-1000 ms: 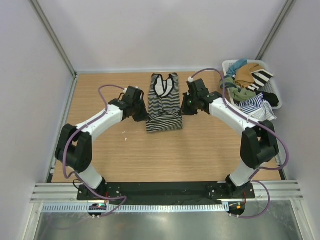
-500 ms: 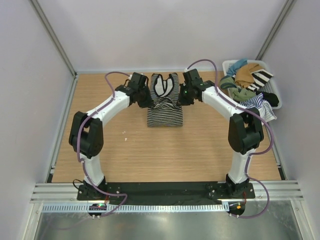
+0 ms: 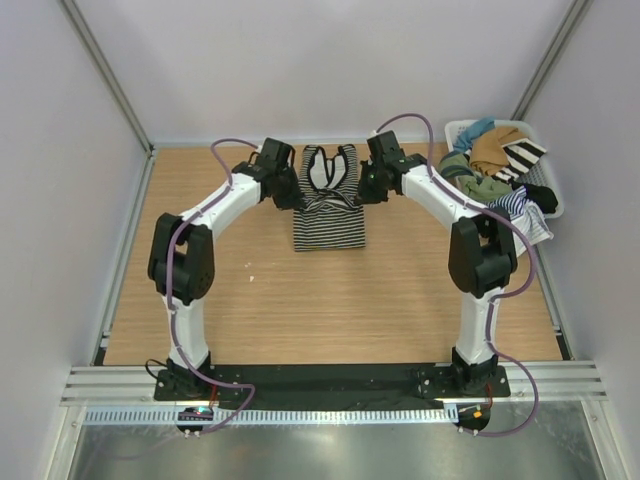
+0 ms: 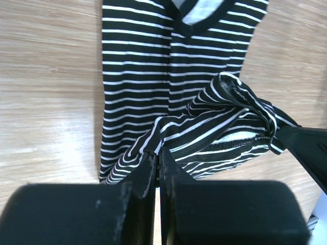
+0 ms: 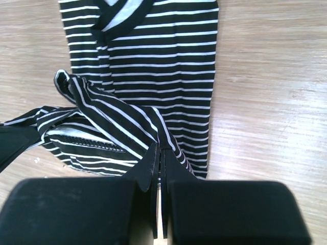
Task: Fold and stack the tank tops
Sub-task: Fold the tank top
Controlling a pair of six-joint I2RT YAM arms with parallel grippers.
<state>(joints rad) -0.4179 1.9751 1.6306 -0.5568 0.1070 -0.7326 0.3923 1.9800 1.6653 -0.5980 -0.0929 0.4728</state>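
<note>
The fine black-and-white striped tank top (image 3: 328,222) lies on the wooden table at the far middle, neckline away from me. Its lower hem is lifted and drawn up over its body. My left gripper (image 3: 291,190) is shut on the hem's left corner, seen in the left wrist view (image 4: 157,154) over the tank top (image 4: 153,61). My right gripper (image 3: 367,188) is shut on the right corner, seen in the right wrist view (image 5: 159,147) over the tank top (image 5: 163,61). The blue-and-white striped tank top (image 3: 510,207) hangs over the front of the basket at the far right.
A white basket (image 3: 456,127) at the far right corner holds tan (image 3: 495,148), green (image 3: 482,186), teal and black clothes and a bold striped cloth (image 3: 524,156). White walls close in the table on three sides.
Both grippers have moved toward the far wall, carrying the tank top's lower hem up over its body toward the neckline. The arms are now stretched out further.
</note>
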